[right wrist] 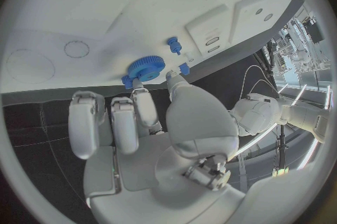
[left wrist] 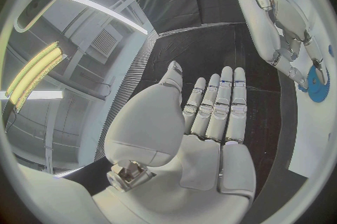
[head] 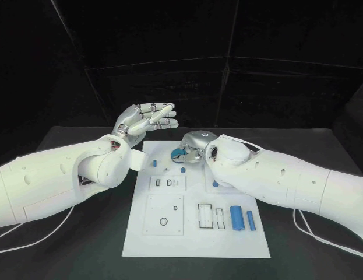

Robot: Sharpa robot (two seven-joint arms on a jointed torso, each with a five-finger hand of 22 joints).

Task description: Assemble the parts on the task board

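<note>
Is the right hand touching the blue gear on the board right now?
Touching. In the right wrist view, fingertips of the right hand meet the rim of the blue gear; the left wrist view also shows a fingertip on the gear's edge.

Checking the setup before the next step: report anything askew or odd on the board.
Nothing stands out. The white rectangular task board lies flat, two blue cylinders rest beside its slots, and the right hand touches the blue toothed gear with its fingers.

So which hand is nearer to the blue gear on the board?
Right. The right hand has its fingertips at the blue gear; the left hand is raised, open, off the task board.
</note>
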